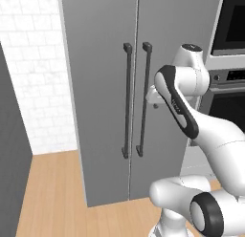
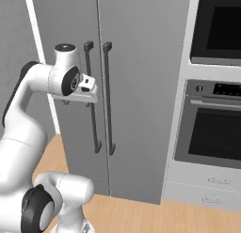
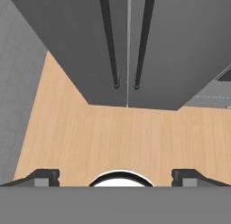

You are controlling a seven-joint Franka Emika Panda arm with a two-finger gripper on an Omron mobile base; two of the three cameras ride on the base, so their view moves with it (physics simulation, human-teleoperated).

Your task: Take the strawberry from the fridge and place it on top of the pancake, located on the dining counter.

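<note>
Item one, the fridge (image 1: 105, 88): we record a tall grey two-door cabinet taking up the centre of the left base view, both doors shut, the seam between them running down the middle. In the right base view it stands in the upper left and centre of the frame.

Item two, the handles: a left bar handle (image 1: 127, 101) and a right bar handle (image 1: 144, 100), long, dark and upright, just beside the seam on either side. In the hand view we see their lower ends at top centre, pointing down at the floor.

Item three, the gripper (image 3: 115, 177): we find its two dark fingertips far apart at the bottom corners of the hand view, spread wide with nothing between them. In the right base view the hand sits at centre left, in front of the left door, near the handles; whether it touches one we cannot tell.

Item four, the wall oven (image 2: 214, 119): black, built in, right of frame in the right base view.

Item five, the wooden floor (image 3: 113, 137): light planks below the doors.
</note>
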